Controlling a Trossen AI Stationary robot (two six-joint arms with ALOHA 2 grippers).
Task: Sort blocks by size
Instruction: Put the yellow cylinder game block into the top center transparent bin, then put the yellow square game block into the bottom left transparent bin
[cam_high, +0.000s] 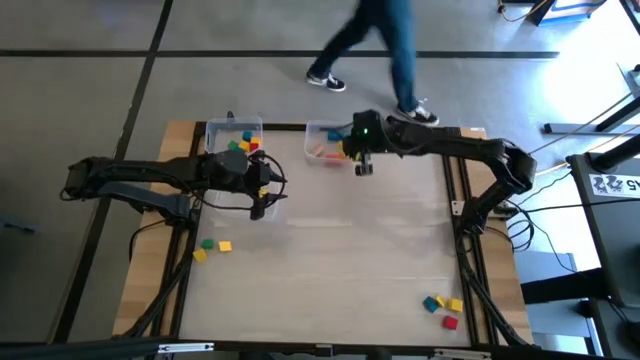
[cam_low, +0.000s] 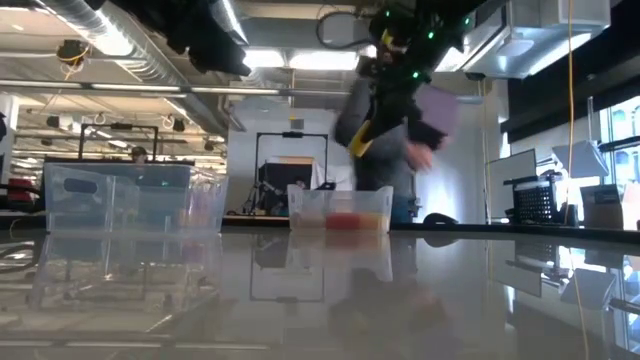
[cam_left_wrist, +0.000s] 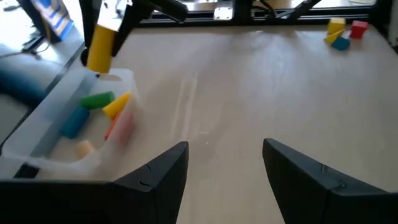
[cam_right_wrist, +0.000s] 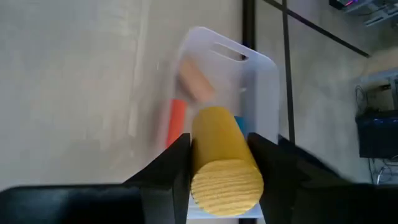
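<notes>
My right gripper (cam_right_wrist: 221, 155) is shut on a yellow wooden cylinder (cam_right_wrist: 224, 162) above a clear bin (cam_high: 325, 143) at the table's far edge. This bin holds red, tan, blue, green and yellow long pieces (cam_left_wrist: 99, 115). A second clear bin (cam_high: 235, 138) to its left holds several small coloured blocks. My left gripper (cam_left_wrist: 224, 155) is open and empty, over a third clear bin just near of that second bin (cam_high: 262, 195). Loose blocks lie on the table at the near left (cam_high: 212, 247) and the near right (cam_high: 443, 307). My right gripper pinches the yellow cylinder by its curved sides (cam_right_wrist: 202, 143) between its two fingers. The fingers point down and lie along the cylinder. The cylinder stands nearly upright, its lower end (cam_left_wrist: 98, 62) sticking out below the fingers, lifted clear above the bin's edge.
A person (cam_high: 380, 50) walks past just beyond the table's far edge and also shows behind the bins in the low view (cam_low: 390, 150). Dark rails (cam_high: 455, 200) run along the table's sides. The broad middle of the tabletop (cam_high: 340, 250) is bare.
</notes>
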